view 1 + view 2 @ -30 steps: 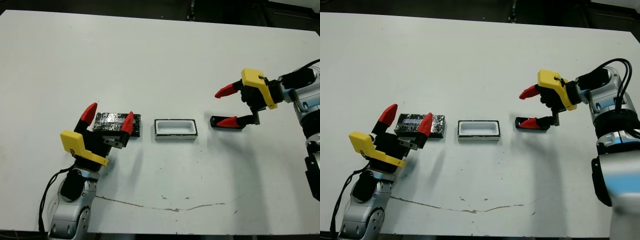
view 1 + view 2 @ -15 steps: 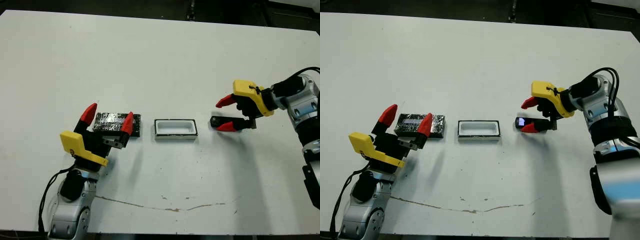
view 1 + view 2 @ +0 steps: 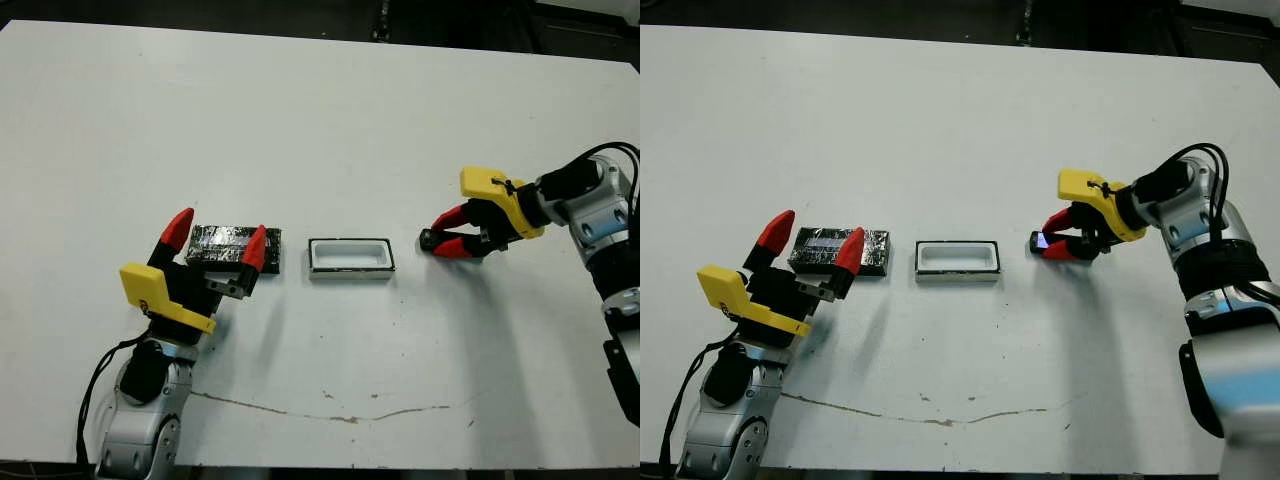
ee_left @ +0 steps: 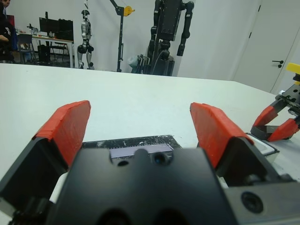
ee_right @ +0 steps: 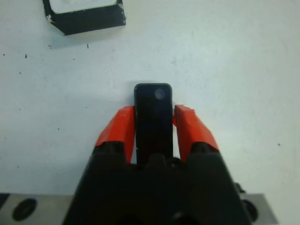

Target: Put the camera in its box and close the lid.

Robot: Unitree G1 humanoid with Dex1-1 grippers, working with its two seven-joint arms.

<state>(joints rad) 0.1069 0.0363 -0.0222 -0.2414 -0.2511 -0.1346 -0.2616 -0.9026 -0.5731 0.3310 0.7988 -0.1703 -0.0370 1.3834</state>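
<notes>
Closing: right gripper now has both red fingers pressed vs. the long sides of the camera; 1 s ago they stood wide apart w/ only the lower one at the bar, 0.5 s ago still wide open.
Camera: lies flat on the table, just right of the box, apart from it; one end pokes out past the fingertips toward the box. Spot on the table looks unchanged over the last sec.
Box: open, white inside empty, mid-table between the two arms; hasn't moved.
Lid: lies flat left of the box, small gap between them, shiny top up; same place as before.
Left gripper: spread wide, holding nothing, poised at the lid's near side w/ one fingertip over each end; whether it touches the lid can't be told. No change vs. 1 s ago.
Meaning: grasp on the camera looks made, so pick-up step seems about done; lift, carry left and lowering into the box not yet begun, lid step waits after that.
Watch: bar is narrower than the box, but needs lining up w/ the box's long axis to drop in clean.
</notes>
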